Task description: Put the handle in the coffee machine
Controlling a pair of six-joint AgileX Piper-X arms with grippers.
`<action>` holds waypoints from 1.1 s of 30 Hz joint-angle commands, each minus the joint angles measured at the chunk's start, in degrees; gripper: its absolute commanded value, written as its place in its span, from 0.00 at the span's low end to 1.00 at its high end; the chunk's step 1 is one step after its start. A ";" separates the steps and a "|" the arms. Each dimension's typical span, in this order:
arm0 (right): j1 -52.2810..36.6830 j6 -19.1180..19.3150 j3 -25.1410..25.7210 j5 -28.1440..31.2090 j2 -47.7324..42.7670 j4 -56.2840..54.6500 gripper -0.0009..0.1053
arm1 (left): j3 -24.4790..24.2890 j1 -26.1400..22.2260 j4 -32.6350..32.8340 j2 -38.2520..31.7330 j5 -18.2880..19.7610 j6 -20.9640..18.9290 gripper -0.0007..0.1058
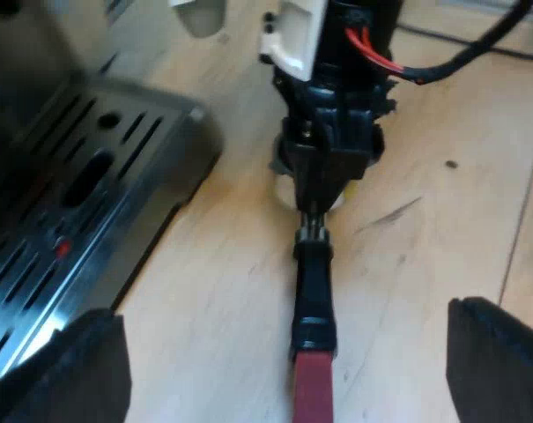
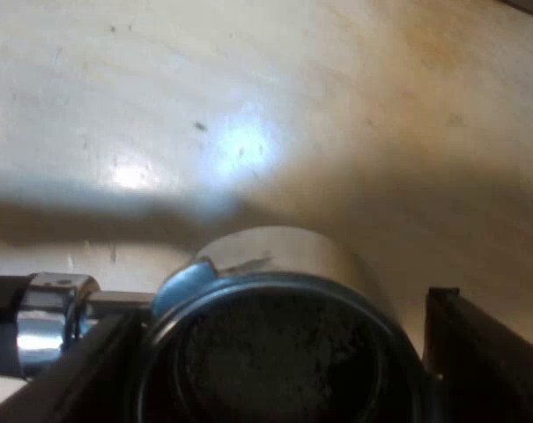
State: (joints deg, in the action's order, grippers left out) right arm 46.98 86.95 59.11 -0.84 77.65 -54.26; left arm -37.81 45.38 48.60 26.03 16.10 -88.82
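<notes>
A pale wooden bench (image 1: 425,229) is seen from both wrists, with the slotted metal base of the espresso machine (image 1: 90,194) at one side of it. The metal holder (image 2: 275,256) is out on the bench near that base, not in the machine. Whether it rests on the wood or is held a little above it cannot be told. Its head is flanked closely by the two black fingers of the right claw (image 2: 279,370), which are closed in against its sides and appear to grip it. From the head the dark handle (image 1: 312,291) runs straight out to its red end (image 1: 313,392), which lies between the fingers of the left claw (image 1: 288,357). These are spread wide, well clear of the handle on either side, and nothing is held by them. The holder's basket looks empty, its dark, stained bottom showing below the rim. The task is judged to be at an early stage: the holder is in hand, but carrying it to the machine's front, raising it to its seat and twisting it to lock are all left to be done.
</notes>
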 commanded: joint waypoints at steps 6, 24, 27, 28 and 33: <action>-0.15 -2.18 0.71 -0.63 -5.91 -6.21 0.01 | 6.33 0.26 -7.37 -0.11 6.25 3.32 0.70; -0.15 -1.91 10.86 -1.20 -6.59 -15.74 0.01 | 7.52 0.26 -15.18 15.43 8.23 4.87 0.70; -0.15 -1.91 10.89 -1.72 -6.59 -15.93 0.01 | 7.52 0.26 -16.42 17.12 8.23 4.87 0.70; -0.15 -1.91 10.89 -1.90 -6.59 -16.03 0.01 | 7.52 0.26 -16.85 18.06 8.23 4.87 0.70; -0.15 -1.91 10.89 -2.99 -6.59 -16.93 0.01 | 7.52 0.26 -17.22 20.43 8.23 5.02 0.70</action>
State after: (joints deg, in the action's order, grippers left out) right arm 46.98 84.90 69.09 -2.71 71.97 -70.60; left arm -30.14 45.38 32.41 46.15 23.85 -84.03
